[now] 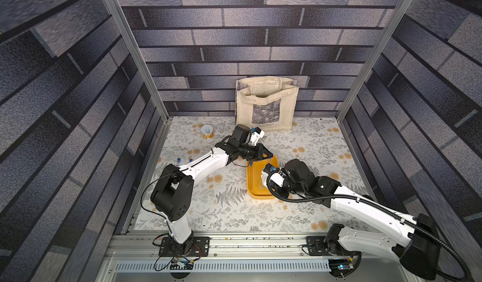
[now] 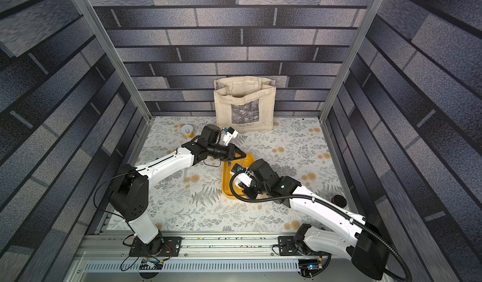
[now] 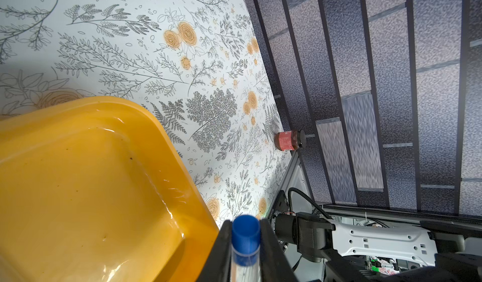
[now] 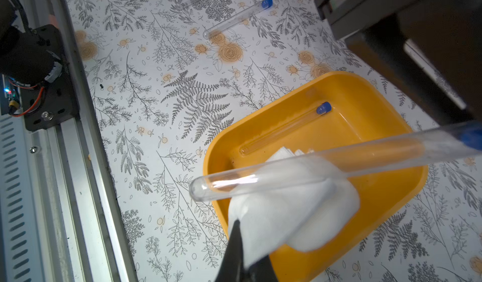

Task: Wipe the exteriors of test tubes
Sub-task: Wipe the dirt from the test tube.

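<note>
Tube (image 4: pixel 313 168) clamped in left gripper (image 3: pixel 245 231) over tray (image 4: pixel 378 194); cloth (image 4: pixel 287 215) pinched in right gripper (image 4: pixel 245 246), against tube.

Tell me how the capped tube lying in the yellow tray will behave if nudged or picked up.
The tube is round and smooth, so it will probably roll when nudged, though the walls of the yellow tray should stop it. Thin and clear, it looks light, rigid and likely breakable. Its glossy surface may slip.
</note>
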